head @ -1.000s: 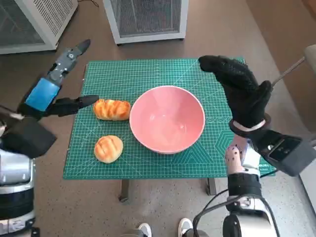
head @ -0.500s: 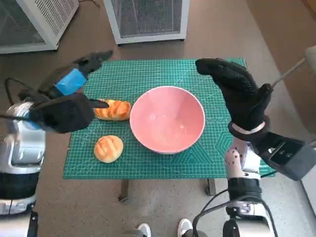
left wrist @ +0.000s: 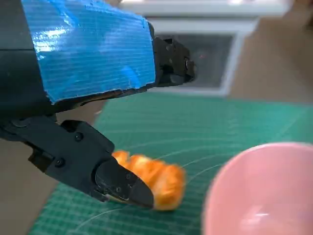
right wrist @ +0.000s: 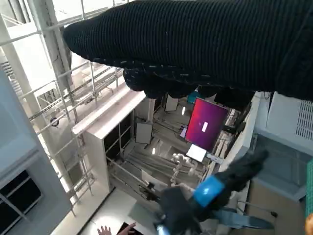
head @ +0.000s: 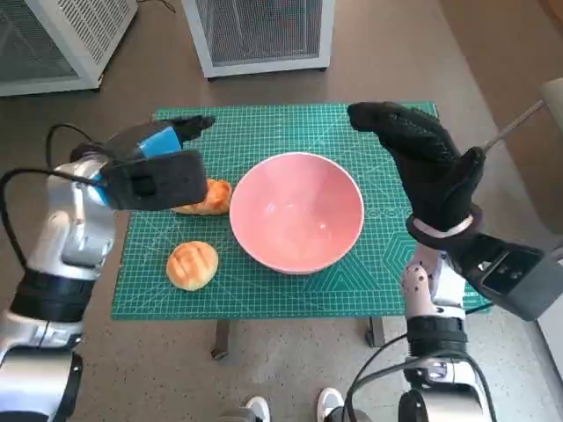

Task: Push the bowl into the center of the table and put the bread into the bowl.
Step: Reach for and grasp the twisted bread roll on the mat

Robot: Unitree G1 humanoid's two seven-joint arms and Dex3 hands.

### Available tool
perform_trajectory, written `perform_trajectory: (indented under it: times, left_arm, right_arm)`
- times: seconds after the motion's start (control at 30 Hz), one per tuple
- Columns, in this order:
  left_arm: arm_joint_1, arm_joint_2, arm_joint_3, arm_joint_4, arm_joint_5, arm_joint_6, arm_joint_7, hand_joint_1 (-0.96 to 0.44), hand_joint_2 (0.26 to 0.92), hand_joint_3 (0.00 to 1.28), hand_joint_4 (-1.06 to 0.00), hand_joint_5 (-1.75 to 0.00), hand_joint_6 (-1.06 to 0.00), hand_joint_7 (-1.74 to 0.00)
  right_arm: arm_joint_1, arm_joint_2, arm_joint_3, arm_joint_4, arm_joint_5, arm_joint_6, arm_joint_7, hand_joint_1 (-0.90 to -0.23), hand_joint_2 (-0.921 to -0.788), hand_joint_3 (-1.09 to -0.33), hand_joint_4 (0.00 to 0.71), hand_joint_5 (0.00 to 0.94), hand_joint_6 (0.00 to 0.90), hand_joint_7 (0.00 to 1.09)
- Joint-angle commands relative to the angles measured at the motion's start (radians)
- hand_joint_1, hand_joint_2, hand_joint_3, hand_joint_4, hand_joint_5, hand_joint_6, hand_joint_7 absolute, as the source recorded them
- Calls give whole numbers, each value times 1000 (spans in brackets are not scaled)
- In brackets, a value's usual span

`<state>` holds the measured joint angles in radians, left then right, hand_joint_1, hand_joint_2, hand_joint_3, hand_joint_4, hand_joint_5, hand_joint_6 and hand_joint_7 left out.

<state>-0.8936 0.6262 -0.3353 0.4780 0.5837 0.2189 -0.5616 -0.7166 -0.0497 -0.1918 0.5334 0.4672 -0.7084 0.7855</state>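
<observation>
Elongated golden bread roll (head: pixel 204 197): long axis across table, directly beneath blue-taped black left hand (head: pixel 157 167), fingers spread, empty; gloved right hand (head: pixel 422 167) farther off, spread, beyond pink bowl (head: pixel 297 213).

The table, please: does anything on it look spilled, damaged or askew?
Nothing stands out. The pink bowl sits upright and empty on the green mat, and both bread pieces, the long one and the round one, lie whole beside it.
</observation>
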Motion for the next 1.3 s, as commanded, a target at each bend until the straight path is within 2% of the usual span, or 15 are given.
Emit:
perform_trajectory:
  times: [0.03, 0.27, 0.4, 0.8, 0.93, 1.1, 1.3]
  left_arm:
    - [-35, -16, -27, 59, 23, -1, -4, -147, 707, 1, -80, 0, -215, -59]
    - [-43, -18, -31, 77, 23, -8, 1, -148, 707, 1, -78, 0, -223, -50]
    - [-71, -63, -70, 275, 46, -41, 68, -152, 708, 1, -77, 0, -230, -46]
    - [-132, -124, -129, 601, 70, -157, 203, -132, 723, 7, -90, -7, -253, -38]
    - [-117, -141, -154, 647, 86, -199, 267, -156, 739, 14, -112, -12, -268, -38]
    - [-100, -156, -204, 719, 138, -271, 414, -194, 769, 24, -177, -32, -311, -52]
    - [-94, -167, -242, 780, 176, -324, 544, -154, 841, 32, -338, -46, -477, -104]
  right_arm:
    - [30, -4, 5, -1, -4, 11, -7, -537, -921, -572, 336, 10, 10, 781]
    - [30, -5, 6, -1, -4, 11, -8, -537, -921, -572, 336, 9, 10, 781]
    - [48, -5, 9, -16, -11, 12, -17, -536, -921, -572, 336, 9, 3, 778]
    - [65, -12, 12, -24, -4, 11, -20, -538, -921, -569, 329, 5, -1, 747]
    - [70, -12, 14, -31, -2, 14, -22, -538, -921, -570, 324, 2, -1, 738]
    - [79, -9, 19, -49, -2, 20, -30, -534, -921, -572, 323, 1, 0, 734]
    - [93, -6, 26, -75, -1, 33, -41, -530, -921, -575, 322, 1, 0, 732]
